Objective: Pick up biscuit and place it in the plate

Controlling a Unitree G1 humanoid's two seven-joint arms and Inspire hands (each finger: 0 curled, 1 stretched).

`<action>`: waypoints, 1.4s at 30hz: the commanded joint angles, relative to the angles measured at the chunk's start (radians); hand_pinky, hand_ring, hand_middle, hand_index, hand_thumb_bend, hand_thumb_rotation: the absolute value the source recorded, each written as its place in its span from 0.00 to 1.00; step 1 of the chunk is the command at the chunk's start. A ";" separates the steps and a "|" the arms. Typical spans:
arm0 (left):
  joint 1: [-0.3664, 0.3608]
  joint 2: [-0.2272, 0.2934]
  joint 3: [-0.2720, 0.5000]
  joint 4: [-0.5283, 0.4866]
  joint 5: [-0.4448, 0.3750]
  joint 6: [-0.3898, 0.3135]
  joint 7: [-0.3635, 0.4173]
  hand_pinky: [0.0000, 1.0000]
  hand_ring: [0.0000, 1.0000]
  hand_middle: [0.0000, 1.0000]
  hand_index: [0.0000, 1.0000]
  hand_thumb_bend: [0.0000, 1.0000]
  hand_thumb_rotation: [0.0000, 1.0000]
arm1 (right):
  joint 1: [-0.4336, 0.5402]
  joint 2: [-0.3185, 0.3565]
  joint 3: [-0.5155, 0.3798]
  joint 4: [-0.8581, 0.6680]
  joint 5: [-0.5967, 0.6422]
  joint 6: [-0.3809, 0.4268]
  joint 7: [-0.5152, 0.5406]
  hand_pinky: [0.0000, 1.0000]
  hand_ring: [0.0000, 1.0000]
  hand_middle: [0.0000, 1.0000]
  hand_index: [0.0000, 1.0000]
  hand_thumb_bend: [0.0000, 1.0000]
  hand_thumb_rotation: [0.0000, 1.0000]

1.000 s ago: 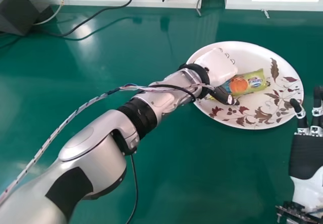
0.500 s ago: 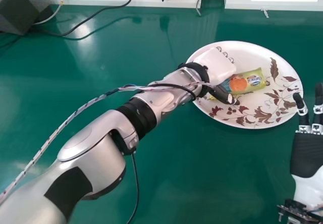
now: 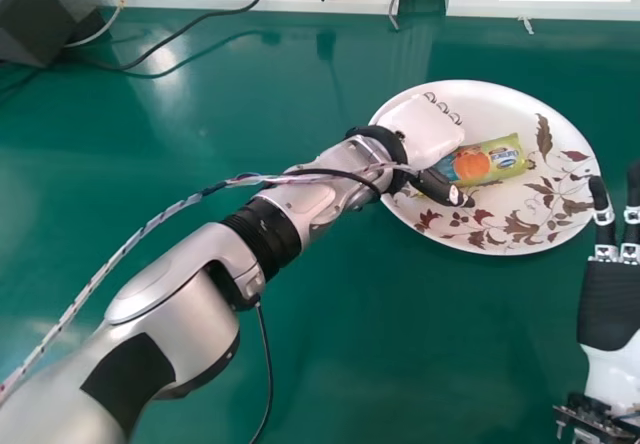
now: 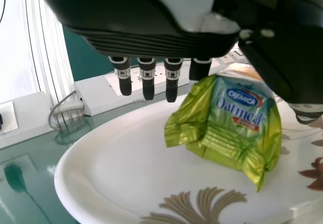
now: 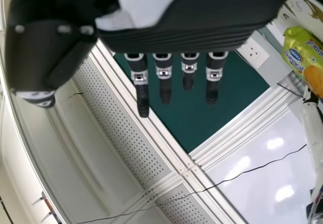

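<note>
Left hand [image 3: 424,129] almost still | fingers straight, apart | right hand [image 3: 608,309] likewise | biscuit [image 3: 488,161] on plate [image 3: 500,109]

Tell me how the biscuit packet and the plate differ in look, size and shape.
The biscuit packet is mostly yellow-green and blue with an orange patch, while the plate is white with brown and reddish leaves. The packet is small and elongated; the plate is much larger, broad and rounded. The packet's wrapper is crinkled, whereas the plate's surface is smooth. Both carry printed decoration.
</note>
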 commanded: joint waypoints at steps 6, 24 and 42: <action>0.054 0.000 0.013 -0.013 -0.022 -0.018 -0.015 1.00 1.00 1.00 1.00 1.00 0.72 | 0.005 0.052 -0.012 0.056 0.010 0.023 0.004 0.90 0.97 0.96 0.84 0.91 0.19; 0.091 0.052 0.031 -0.097 -0.036 -0.007 -0.014 1.00 1.00 1.00 1.00 1.00 0.76 | -0.002 0.054 -0.022 0.056 -0.009 0.018 -0.015 0.91 0.98 0.97 0.84 0.98 0.26; 0.145 0.102 0.103 -0.195 -0.069 -0.027 -0.023 1.00 1.00 1.00 1.00 1.00 0.77 | 0.006 0.057 -0.027 0.050 -0.014 0.013 -0.019 0.90 0.97 0.96 0.85 0.90 0.21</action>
